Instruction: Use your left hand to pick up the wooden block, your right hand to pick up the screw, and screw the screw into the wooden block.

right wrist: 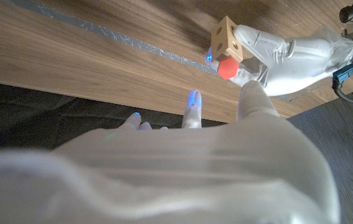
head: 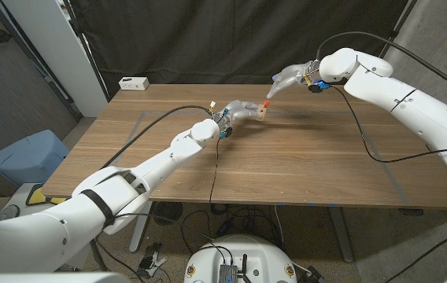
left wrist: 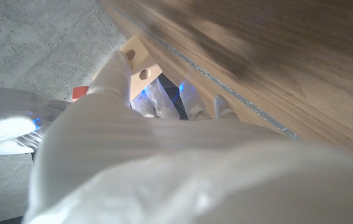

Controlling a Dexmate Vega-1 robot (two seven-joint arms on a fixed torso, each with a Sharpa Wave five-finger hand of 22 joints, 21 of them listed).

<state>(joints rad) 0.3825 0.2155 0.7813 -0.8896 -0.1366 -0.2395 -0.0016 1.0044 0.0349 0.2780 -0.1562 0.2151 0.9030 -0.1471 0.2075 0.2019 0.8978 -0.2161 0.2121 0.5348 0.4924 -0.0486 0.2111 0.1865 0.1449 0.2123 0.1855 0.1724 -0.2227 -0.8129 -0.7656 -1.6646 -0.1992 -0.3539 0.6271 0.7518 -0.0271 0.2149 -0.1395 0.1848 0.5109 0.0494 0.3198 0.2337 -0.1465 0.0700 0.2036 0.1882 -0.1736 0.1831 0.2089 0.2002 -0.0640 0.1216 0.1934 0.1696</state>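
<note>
Left robot hand [head: 241, 111] raised gripping wooden block [head: 263, 113], right robot hand [head: 285, 81] reaching toward screw [head: 267, 103]

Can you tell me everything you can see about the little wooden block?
The wooden block is a small, pale cube that looks like plain light wood, with round holes in its faces. The left hand holds it up above the table, a little tilted. A red-headed screw sits against one face. The right hand reaches toward that screw; whether it touches the block is unclear.
</note>
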